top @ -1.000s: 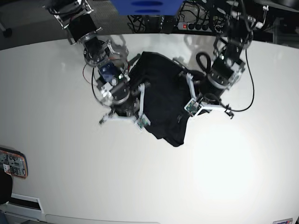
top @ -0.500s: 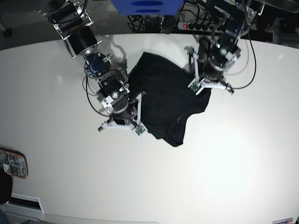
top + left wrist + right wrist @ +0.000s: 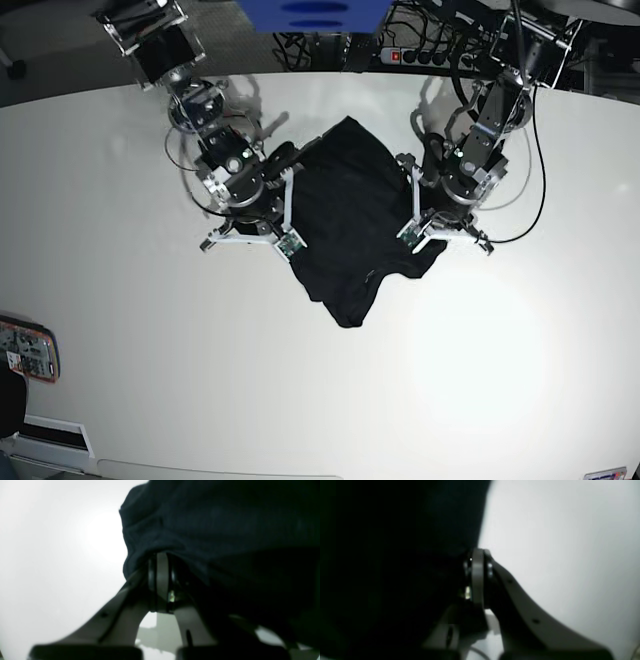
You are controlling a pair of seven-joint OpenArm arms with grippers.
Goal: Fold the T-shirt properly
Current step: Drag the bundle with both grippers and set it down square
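T-shirt plain black, no print; left hand, right hand clamped on T-shirt.

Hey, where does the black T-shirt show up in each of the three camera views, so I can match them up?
Base: the T-shirt hangs bunched at centre, between the two arms, above the white table.
Left wrist: it fills the upper right, pinched by the left gripper.
Right wrist: it fills the left half, very dark, pinched by the right gripper.
Shared landmark: the white table behind the cloth in every view.
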